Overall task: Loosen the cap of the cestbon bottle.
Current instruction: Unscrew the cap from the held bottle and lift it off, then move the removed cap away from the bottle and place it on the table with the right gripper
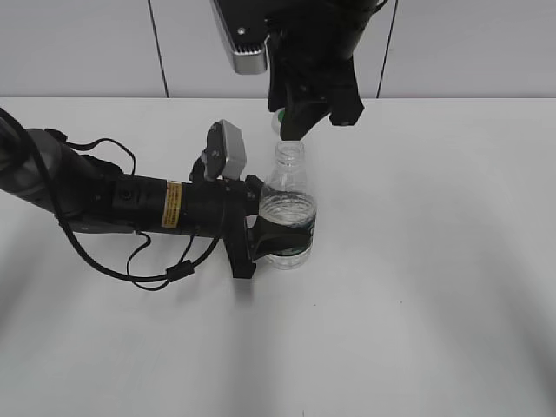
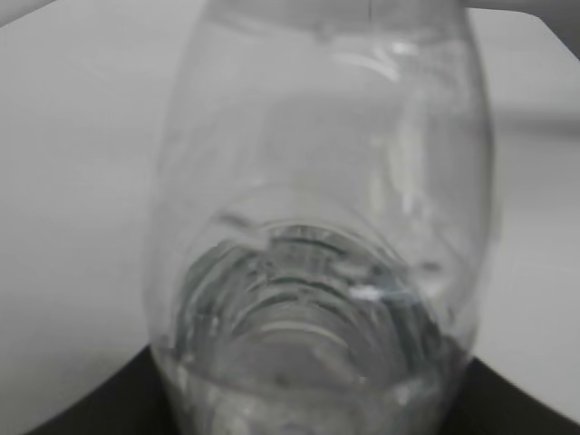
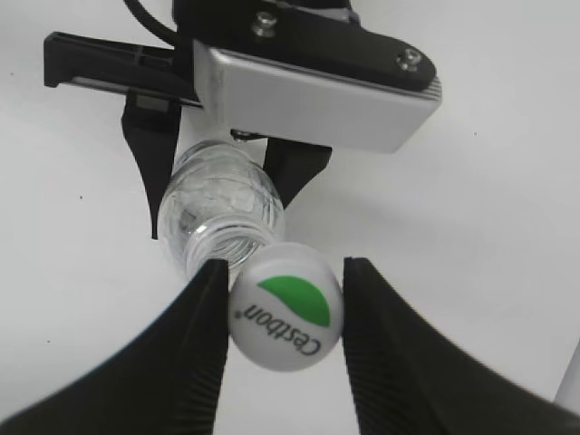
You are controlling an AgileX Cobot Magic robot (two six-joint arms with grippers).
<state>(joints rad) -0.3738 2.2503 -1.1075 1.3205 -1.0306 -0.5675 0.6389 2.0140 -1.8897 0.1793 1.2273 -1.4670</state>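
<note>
The clear cestbon bottle stands upright on the white table, part full of water, with its dark green label low down. My left gripper is shut on its lower body from the left. The bottle fills the left wrist view, with the jaws dark at the bottom corners. My right gripper comes from above and is shut on the white cap, which has a green half-circle. The cap sits off the bare threaded neck. In the exterior view the cap barely shows above the open neck, under the right gripper.
The left arm lies across the table's left half, with a loose black cable loop beneath it. Its wrist camera box sits close beside the bottle's shoulder. Grey wall panels stand behind the table.
</note>
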